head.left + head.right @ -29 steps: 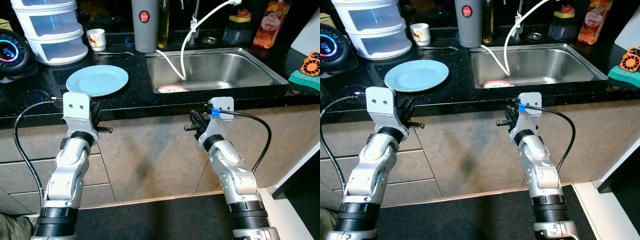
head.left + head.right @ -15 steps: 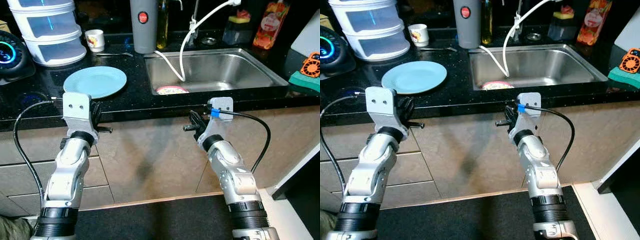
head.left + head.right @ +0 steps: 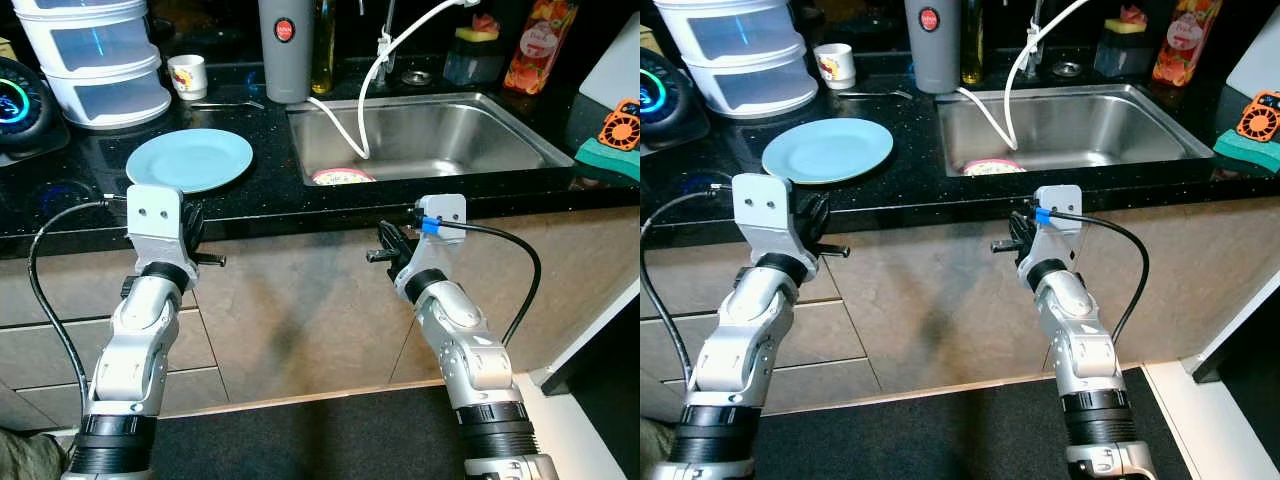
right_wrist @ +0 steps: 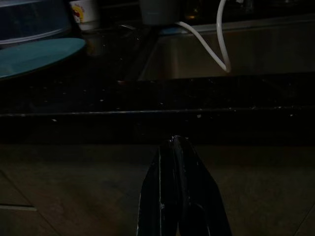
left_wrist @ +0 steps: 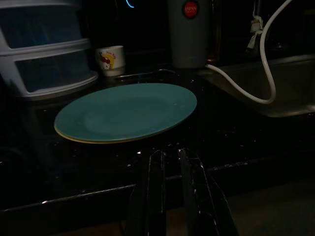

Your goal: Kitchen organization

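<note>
Plate: a light blue plate [image 3: 190,159] lies flat on the black surface [image 3: 270,190], left of the sink, near the front edge and apart from everything else.
Sink: the steel sink [image 3: 520,135] holds a pink-rimmed dish [image 3: 343,178] at its near wall, with a white hose [image 3: 368,90] drooping in over it.
Back row: a stack of clear containers [image 3: 95,55], a small mug [image 3: 187,75], a grey tumbler [image 3: 284,45] and an orange bottle [image 3: 528,45] stand along the back.
Left hand: the left hand [image 3: 205,259] is held a little above the surface's height, just in front of the plate; its fingers [image 5: 156,191] sit close together with only a narrow gap and carry nothing.
Right hand: the right hand [image 3: 382,254] is in front of the sink's near edge, fingers [image 4: 170,196] pressed together, empty.
Progress: I'd say the tidying has hardly started, or is between items; neither hand has hold of anything and both are in front of the surface edge.
Left to do: going by how things lie, the plate and the dish in the sink look like the loose pieces waiting to be moved. The arms would first need to reach forward over the surface.
</note>
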`<state>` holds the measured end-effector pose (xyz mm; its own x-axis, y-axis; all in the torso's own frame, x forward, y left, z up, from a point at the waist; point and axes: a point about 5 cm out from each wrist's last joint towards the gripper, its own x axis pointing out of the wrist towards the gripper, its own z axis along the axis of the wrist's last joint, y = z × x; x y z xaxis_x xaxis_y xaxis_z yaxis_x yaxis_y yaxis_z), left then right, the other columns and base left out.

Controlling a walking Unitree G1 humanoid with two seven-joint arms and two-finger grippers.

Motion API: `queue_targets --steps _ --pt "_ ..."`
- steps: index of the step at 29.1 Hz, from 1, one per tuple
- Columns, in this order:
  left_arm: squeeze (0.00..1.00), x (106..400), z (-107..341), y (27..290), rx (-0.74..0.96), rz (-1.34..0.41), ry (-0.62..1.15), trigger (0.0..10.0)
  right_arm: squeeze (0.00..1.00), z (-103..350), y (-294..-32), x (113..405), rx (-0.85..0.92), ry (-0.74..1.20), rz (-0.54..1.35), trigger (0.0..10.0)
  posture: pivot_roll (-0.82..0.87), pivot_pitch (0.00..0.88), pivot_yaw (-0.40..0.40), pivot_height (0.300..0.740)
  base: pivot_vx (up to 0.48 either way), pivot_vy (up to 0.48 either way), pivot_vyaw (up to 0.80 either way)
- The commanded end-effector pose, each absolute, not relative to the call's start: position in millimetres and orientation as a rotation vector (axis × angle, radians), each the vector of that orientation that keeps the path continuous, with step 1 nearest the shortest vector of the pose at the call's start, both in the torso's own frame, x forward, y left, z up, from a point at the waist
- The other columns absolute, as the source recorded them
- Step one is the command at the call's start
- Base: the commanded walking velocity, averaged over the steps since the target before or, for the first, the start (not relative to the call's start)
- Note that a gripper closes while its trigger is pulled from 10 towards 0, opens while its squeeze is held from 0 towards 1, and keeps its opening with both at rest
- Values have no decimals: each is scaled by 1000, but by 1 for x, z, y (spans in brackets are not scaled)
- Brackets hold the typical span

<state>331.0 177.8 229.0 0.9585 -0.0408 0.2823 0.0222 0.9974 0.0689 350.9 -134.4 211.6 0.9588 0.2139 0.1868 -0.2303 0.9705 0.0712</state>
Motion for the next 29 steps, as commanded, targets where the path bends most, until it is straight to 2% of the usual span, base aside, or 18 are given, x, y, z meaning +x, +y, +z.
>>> queue_targets --steps 1,24,29 --pt "0 330 225 179 59 -30 -273 10000 0 210 -132 350 91 -179 241 10000 -53 120 15 740 0 0 0" --pt "0 330 221 180 57 -32 -258 10000 0 208 -131 350 88 -167 246 10000 -55 120 11 740 0 0 0" --pt "0 330 212 178 50 -43 -195 10000 0 203 -131 350 88 -140 246 10000 -55 120 11 740 0 0 0"
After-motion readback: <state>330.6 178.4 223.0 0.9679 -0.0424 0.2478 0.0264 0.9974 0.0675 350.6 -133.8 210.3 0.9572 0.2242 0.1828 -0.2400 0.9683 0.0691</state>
